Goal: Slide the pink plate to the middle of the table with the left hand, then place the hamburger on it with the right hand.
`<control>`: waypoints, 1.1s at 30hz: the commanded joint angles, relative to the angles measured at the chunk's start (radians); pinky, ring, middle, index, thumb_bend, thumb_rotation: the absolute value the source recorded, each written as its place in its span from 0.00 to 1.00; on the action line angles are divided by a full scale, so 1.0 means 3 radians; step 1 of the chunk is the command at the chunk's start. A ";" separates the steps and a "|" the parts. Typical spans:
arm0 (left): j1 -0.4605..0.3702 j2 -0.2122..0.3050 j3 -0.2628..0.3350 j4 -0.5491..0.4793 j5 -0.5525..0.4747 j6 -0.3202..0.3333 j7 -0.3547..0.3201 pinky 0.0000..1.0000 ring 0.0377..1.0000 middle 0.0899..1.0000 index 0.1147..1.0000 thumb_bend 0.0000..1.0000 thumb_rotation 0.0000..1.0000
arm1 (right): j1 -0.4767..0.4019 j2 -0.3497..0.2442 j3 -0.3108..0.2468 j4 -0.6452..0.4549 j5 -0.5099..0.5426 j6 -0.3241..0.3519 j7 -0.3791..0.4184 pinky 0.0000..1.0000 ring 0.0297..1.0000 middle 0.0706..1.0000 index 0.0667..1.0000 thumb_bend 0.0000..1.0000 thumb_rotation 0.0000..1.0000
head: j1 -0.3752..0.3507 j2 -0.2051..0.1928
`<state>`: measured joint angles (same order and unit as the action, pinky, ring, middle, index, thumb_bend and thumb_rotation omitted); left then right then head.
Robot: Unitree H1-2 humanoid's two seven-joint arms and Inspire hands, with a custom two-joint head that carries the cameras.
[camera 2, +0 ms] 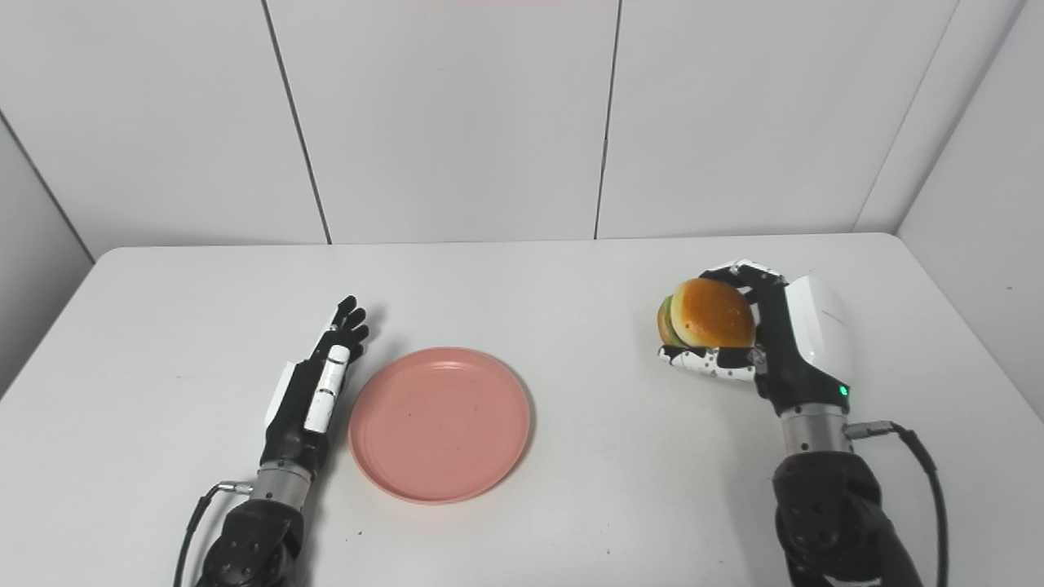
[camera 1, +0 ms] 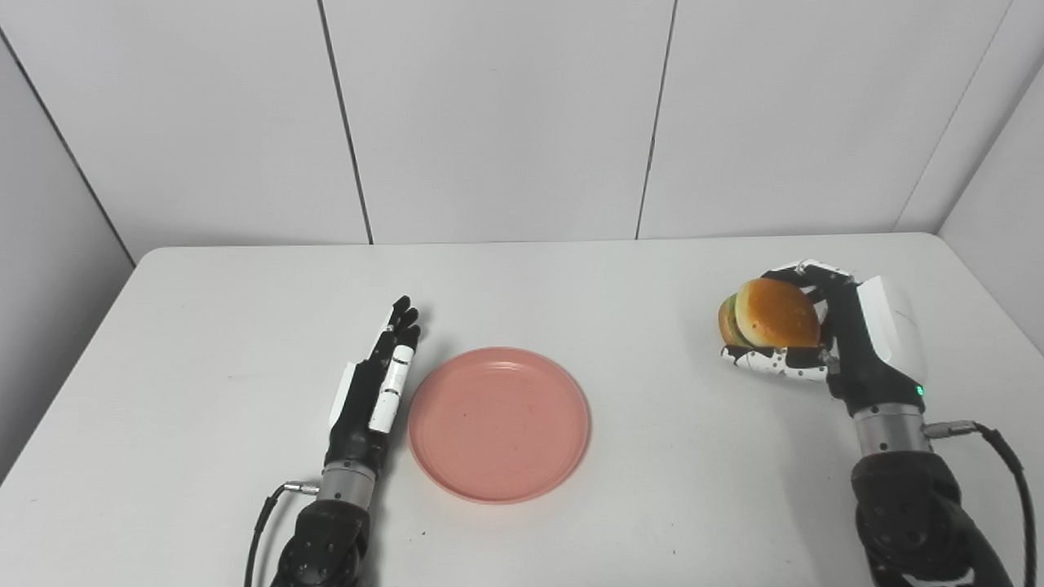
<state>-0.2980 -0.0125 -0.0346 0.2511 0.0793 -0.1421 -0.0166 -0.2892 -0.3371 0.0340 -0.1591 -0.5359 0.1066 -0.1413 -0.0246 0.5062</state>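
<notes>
The pink plate [camera 1: 498,423] lies flat near the middle of the white table [camera 1: 571,285], a little toward the front. My left hand [camera 1: 377,383] rests edge-on just left of the plate's rim, fingers straight and together, holding nothing. Whether it touches the rim I cannot tell. At the right side my right hand [camera 1: 824,330] is shut on the hamburger [camera 1: 770,314], fingers around its far side and thumb along its near side. The hamburger sits tilted on its side, its green filling facing left, well to the right of the plate.
White wall panels [camera 1: 489,122] stand behind the table's far edge. Cables [camera 1: 1007,465] trail from both wrists near the front edge.
</notes>
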 commanded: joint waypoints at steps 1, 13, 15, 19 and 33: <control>0.0316 -0.0136 -0.0068 0.0217 -0.0032 -0.0002 0.0021 0.97 0.96 0.98 0.95 0.57 1.00 | -0.0038 -0.0040 0.0017 -0.0101 0.0008 -0.0294 -0.0021 0.11 0.37 0.45 0.45 0.51 0.00 | 0.0019 0.0007; 0.0289 -0.0280 -0.0028 0.0273 -0.0061 -0.0081 0.0119 0.93 0.94 0.96 0.94 0.55 1.00 | -0.0013 0.0107 0.0253 -0.0225 0.0156 -0.0577 0.0234 0.16 0.40 0.36 0.48 0.51 0.00 | 0.0072 0.0001; 0.0289 -0.0289 -0.0029 0.0275 -0.0068 -0.0067 0.0122 0.93 0.95 0.96 0.94 0.56 1.00 | -0.0023 0.0128 0.0290 -0.0213 0.0161 -0.0606 0.0258 0.17 0.37 0.42 0.46 0.51 0.00 | 0.0078 0.0009; 0.0283 -0.0243 -0.0077 0.0261 -0.0076 -0.0038 0.0017 0.98 0.98 0.99 0.98 0.56 1.00 | -0.0081 0.0234 0.0388 -0.0163 0.0094 -0.0610 0.0298 0.19 0.37 0.39 0.48 0.51 0.00 | 0.0087 0.0020; 0.0282 -0.0214 -0.0075 0.0288 -0.0007 -0.0053 0.0079 0.96 0.96 0.97 0.97 0.57 1.00 | -0.0398 0.0568 0.0773 0.0113 -0.0126 -0.0613 0.0481 0.18 0.31 0.40 0.50 0.50 0.00 | 0.0054 0.0019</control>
<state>-0.2973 -0.0782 -0.0543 0.2553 0.0691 -0.1429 -0.0107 -0.3714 -0.1732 0.2655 -0.1183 -0.5680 -0.0350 0.0104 -0.0092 0.5108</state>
